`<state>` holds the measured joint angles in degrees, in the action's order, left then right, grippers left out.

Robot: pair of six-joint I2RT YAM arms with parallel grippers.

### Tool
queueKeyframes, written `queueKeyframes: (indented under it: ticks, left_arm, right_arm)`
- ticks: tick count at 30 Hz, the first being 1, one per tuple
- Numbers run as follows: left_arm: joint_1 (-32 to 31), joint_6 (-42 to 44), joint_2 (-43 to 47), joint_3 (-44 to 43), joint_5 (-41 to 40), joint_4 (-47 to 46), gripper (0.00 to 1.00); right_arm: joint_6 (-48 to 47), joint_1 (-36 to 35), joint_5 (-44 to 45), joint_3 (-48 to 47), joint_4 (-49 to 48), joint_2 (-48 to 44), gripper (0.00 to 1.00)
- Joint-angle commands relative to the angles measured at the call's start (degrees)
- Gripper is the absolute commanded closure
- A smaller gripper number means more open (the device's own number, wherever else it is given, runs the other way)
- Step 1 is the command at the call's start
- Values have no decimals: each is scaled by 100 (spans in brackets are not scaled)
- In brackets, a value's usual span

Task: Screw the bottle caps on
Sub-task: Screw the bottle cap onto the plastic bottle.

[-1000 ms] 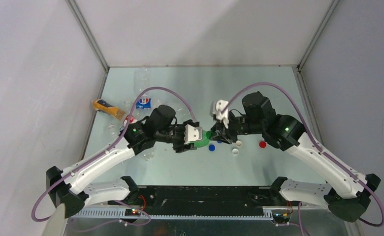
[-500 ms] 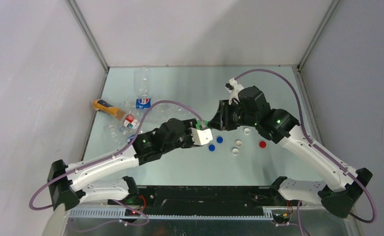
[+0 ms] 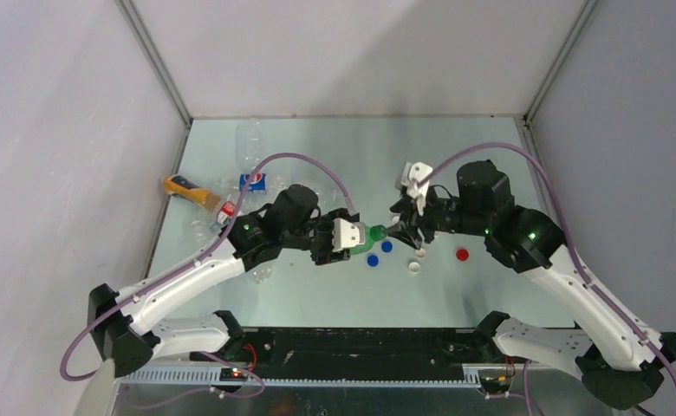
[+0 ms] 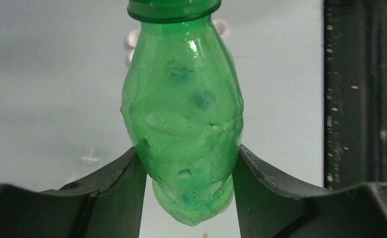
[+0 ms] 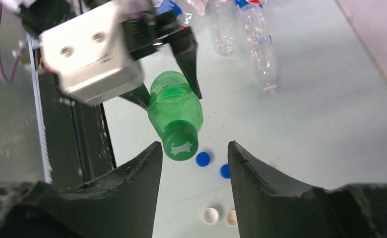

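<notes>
Top: my left gripper (image 3: 352, 236) clamped on small green plastic bottle (image 3: 374, 232), mid-air over pale table (image 3: 456, 156), long axis horiz, neck aimed at my right gripper (image 3: 401, 230). L wrist: bottle body pinched btwn pads (image 4: 117, 188). R wrist: right jaws apart, round green screw cap (image 5: 180, 145) btwn tips, off-centre.

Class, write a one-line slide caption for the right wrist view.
Left gripper holds the capped green bottle before the right gripper's open fingers; loose caps lie on the table.

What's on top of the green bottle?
A green cap sits on the neck of the green bottle. It hides the opening, so how tightly it is screwed on cannot be seen.
</notes>
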<state>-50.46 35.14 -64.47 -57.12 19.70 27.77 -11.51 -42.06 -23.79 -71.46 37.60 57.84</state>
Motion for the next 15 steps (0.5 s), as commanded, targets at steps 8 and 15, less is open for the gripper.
queueKeyframes:
  ticks: [8, 15]
  left_arm:
    - [80, 336, -192, -557, 1387, 798, 85]
    - [80, 405, -311, -726, 1541, 930, 85]
  right_arm:
    - [-3061, -6, -1307, -61, 995, -307, 44]
    - [-3534, -128, -1638, -61, 1217, -290, 47]
